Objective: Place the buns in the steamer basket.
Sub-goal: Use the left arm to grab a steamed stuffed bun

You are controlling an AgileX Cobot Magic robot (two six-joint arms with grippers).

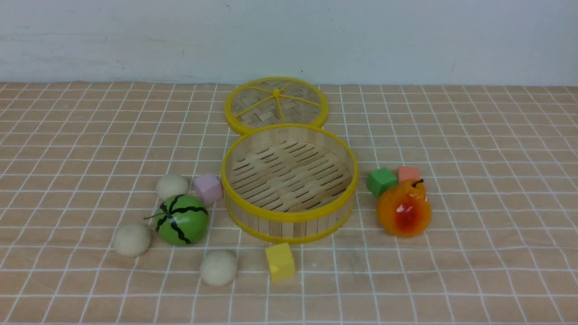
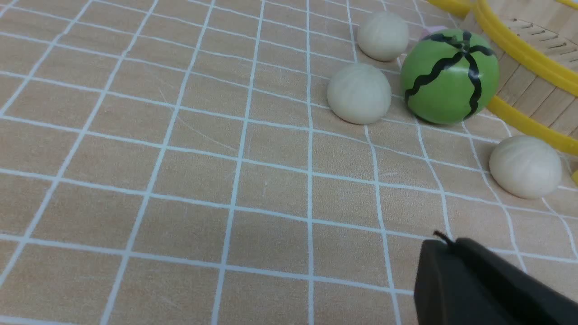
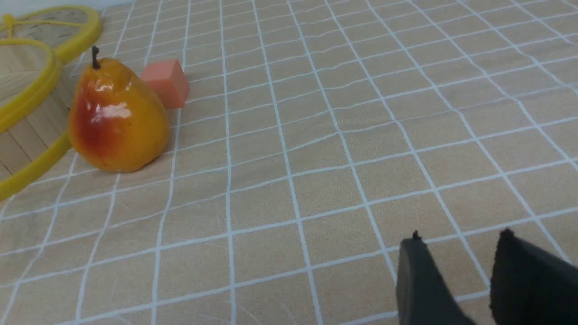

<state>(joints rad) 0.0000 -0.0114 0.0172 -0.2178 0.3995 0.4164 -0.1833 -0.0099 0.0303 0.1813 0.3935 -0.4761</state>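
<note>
the left gripper (image 2: pixel 446 243) has its black fingers pressed together on nothing, poised over bare cloth to the left of the steamer basket (image 1: pixel 289 215). the closest bun lies between it and the basket wall. only the gripper's tip shows at the frame's corner, so i can't really judge its height. the right gripper (image 3: pixel 460 239) has a clear gap between its fingers and is empty, well out to the basket's right. all three buns (image 1: pixel 218 267) lie on the cloth outside the basket, none inside: one just off its near-left wall, one further left, and one at its left side behind the watermelon ball (image 1: pixel 182 220). they are matte, off-white, round, faintly ribbed and smaller than that ball. they look light and probably a little soft, and apt to roll if nudged. the fingers should open wider than a bun and close gently across its widest middle from above. the basket sits open, its slatted floor bare.
</note>
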